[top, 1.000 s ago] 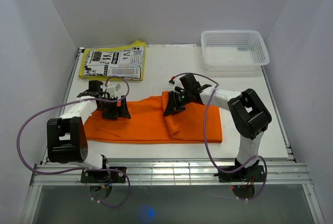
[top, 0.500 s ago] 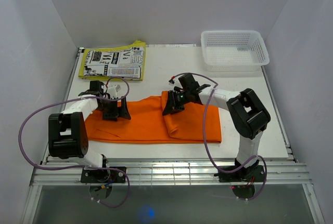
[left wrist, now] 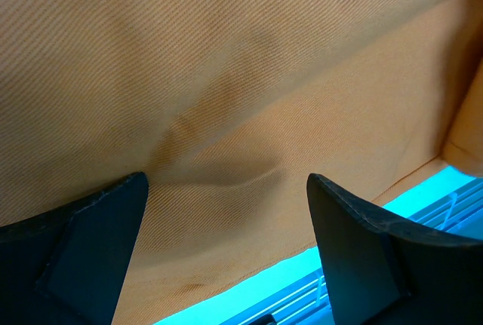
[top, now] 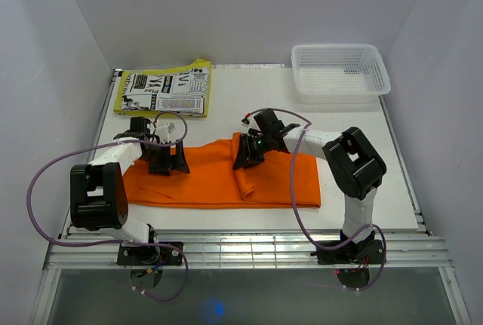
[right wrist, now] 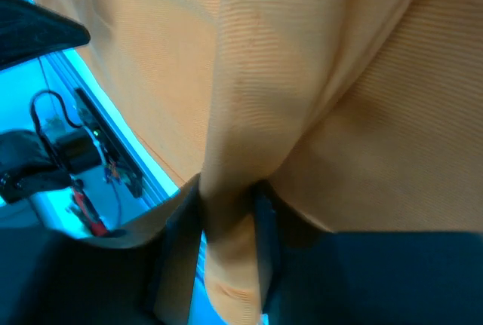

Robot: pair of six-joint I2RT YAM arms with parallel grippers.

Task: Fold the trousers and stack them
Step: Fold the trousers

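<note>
Between the right jaws the trousers are being let go; left jaws gape above them.

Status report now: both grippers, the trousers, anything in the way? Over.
Left gripper open over the trousers. Right gripper opening around a fold of them. Printed paper and basket at far edge, apart from cloth.
</note>
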